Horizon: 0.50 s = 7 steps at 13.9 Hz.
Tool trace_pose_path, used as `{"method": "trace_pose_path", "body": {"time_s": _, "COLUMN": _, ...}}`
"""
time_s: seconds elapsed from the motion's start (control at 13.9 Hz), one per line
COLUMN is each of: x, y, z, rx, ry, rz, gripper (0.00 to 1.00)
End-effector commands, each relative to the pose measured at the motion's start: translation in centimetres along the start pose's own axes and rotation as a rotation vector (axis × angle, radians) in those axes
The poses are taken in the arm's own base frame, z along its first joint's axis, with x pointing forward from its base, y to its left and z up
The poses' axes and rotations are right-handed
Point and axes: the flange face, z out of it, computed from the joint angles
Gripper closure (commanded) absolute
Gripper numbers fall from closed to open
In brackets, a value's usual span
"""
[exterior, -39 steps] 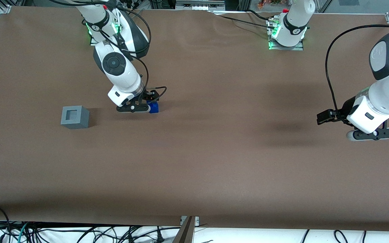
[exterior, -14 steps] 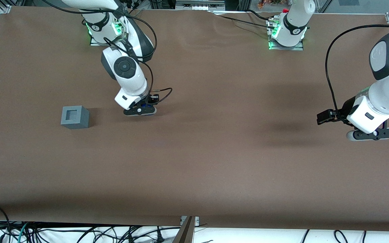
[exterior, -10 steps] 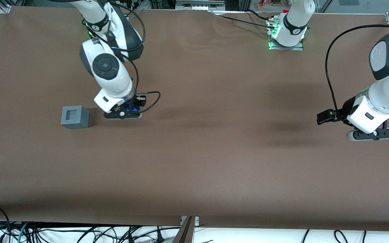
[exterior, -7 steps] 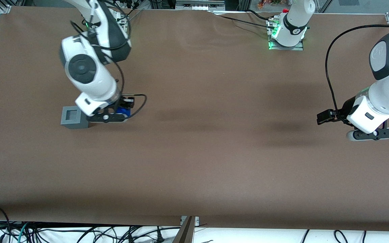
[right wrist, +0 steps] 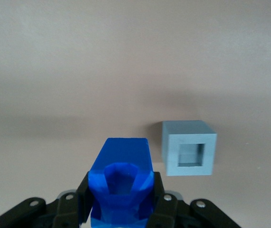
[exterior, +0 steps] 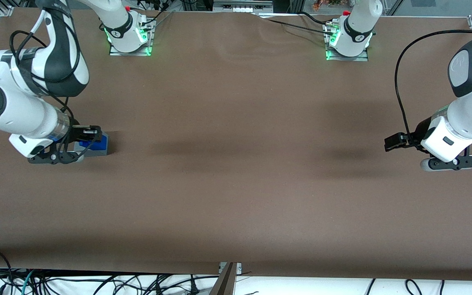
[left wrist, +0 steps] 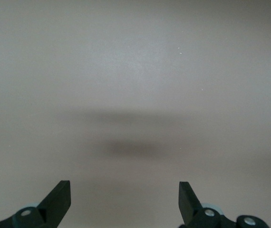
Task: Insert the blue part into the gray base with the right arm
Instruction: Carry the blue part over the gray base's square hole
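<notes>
Tool clamped on faceted blue part, held above table; gray base cube, square recess, just beside

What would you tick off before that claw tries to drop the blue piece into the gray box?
1. Blue part gripped by the claw: ok.
2. Gray base upright, recess facing up: ok.
3. Recess free of objects: ok.
4. Blue part lined up over the recess: not ok, the wrist view shows it off to one side.
5. Blue part turned to match the square recess: cannot tell.
6. Table around the base free of obstacles: ok.
</notes>
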Motion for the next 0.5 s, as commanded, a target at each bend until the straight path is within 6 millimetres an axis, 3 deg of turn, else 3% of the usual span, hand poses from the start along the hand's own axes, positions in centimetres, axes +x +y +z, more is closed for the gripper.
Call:
{"method": "trace_pose_path", "body": {"time_s": 0.0, "x": -0.3, "y": 1.8, "z": 1.4, "rx": -0.003, "ry": -0.028, "rz": -0.066, "gripper": 0.92}}
{"method": "trace_pose_path", "body": {"time_s": 0.43, "x": -1.7, "y": 6.4, "z": 6.2, "rx": -0.01, "ry": -0.012, "rz": -0.089, "gripper": 0.92}}
